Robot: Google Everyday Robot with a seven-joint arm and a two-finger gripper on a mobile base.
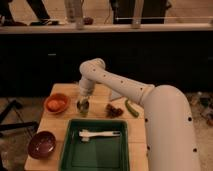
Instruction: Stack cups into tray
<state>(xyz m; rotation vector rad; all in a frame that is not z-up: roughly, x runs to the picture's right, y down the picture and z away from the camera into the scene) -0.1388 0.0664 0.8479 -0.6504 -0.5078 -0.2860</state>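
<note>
A small cup [83,106], dark with a pale greenish tint, stands on the wooden table [50,125] just behind the far rim of the deep-green tray [95,156]. My gripper [83,101] comes straight down onto this cup from the white arm, right at its top. I cannot make out a second cup apart from this one. The tray lies at the table's front middle and holds a white utensil [100,134].
An orange bowl [56,103] sits left of the cup and a maroon bowl [41,144] at the front left corner. A dark reddish lump [114,110] and a green oblong item [131,108] lie right of the cup. The arm's white body covers the table's right side.
</note>
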